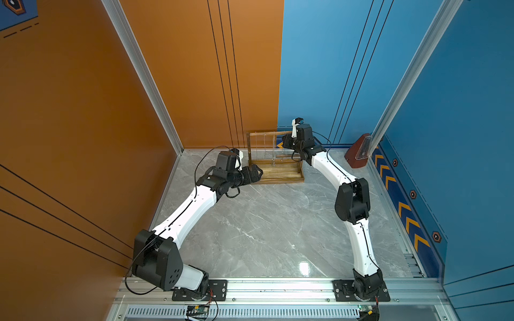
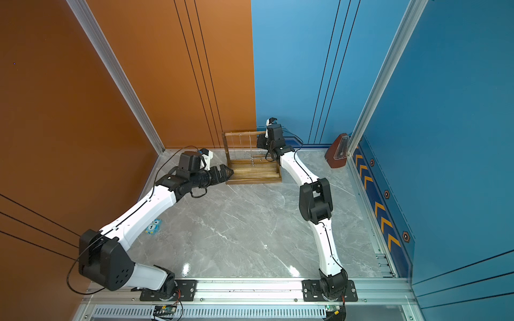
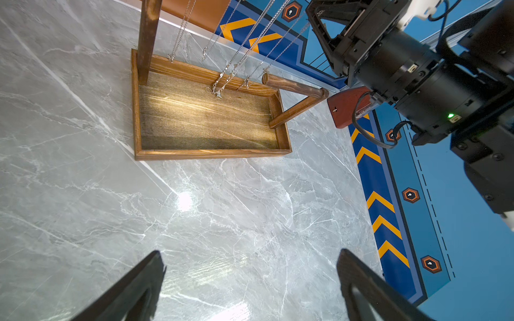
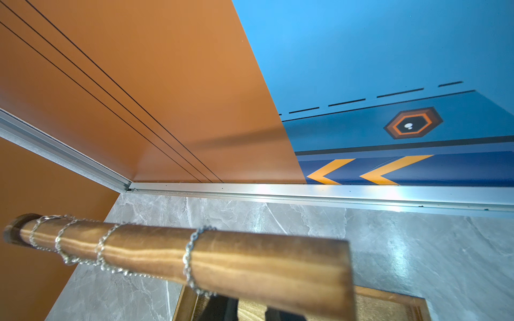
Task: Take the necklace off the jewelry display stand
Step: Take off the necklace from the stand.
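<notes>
At the back of the table (image 1: 264, 228), in both top views, the jewelry display stand (image 1: 278, 181) was shown with its crossbar (image 1: 267, 133) laid from side to side. The bar was fixed to the tall post on the left arm's side and free at the end on the right arm's side. The right gripper (image 1: 284, 141) was placed at that free end, just under the bar. The left gripper (image 2: 229, 172) was held well above the table, just beside the tray's near corner.

In the left wrist view, the left gripper (image 3: 250, 254) was seen spread fully wide above bare table, with nothing between its fingers. The tray base (image 3: 211, 153) lay ahead of it, under the hanging chains (image 3: 230, 66).

In the right wrist view, four chains were looped over the crossbar (image 4: 264, 266). The necklace (image 4: 192, 258) nearest the free end was judged the one to be taken, with three further chains (image 4: 100, 250) beyond it toward the post. What appeared to be the right gripper's fingers (image 4: 222, 307) were glimpsed under the bar. They were mostly closed, but whether the chain was pinched could not be told. The removal was judged to turn on the bar's long axis: the loop would have to be drawn along it toward the free end, hence toward the nearer right arm.
</notes>
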Robot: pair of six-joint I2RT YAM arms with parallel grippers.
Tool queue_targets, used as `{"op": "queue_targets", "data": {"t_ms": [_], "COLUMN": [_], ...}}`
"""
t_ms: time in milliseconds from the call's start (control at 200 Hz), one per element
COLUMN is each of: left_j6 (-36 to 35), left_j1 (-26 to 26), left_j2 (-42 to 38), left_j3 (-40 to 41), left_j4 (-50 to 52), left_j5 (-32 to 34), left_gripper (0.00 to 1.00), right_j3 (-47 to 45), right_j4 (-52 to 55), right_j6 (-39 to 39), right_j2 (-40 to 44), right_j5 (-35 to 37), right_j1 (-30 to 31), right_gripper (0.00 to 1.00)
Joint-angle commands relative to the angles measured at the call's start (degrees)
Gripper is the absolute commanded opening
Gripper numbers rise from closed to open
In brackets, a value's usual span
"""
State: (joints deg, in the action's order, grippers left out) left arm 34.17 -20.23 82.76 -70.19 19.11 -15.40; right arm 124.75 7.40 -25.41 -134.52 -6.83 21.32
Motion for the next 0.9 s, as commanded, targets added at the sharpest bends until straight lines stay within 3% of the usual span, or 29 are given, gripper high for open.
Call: {"op": "queue_targets", "data": {"t_ms": [0,205,500,896], "left_j6": [0.45,0.49,0.76,0.95], "left_j1": [-0.03,0.01,-0.02,0.01], "left_j2": [0.29,0.45,0.65,0.51], "left_j3": [-0.65,-0.67,-0.76,-0.82], "left_j4": [0.44,0.48,0.45,0.4], "left_j5": [-1.81,-2.01,-2.51,-2.87], "left_gripper": [0.98,0.98,0.98,0.98], "right_j3": [-1.17,-1.71,-2.94,-3.06], "right_j4": [-3.03,-4.45,-5.46,-3.81], "right_j6": [-0.59,-1.88,-2.44,-1.93], "right_j2": [0.09,0.38,1.57,3.56], "right_j5": [0.43,0.06,0.22,0.59], "right_j1": [-0.23,-0.38,-0.58,-1.11], "right_gripper": [0.18,0.17,0.05,0.01]}}
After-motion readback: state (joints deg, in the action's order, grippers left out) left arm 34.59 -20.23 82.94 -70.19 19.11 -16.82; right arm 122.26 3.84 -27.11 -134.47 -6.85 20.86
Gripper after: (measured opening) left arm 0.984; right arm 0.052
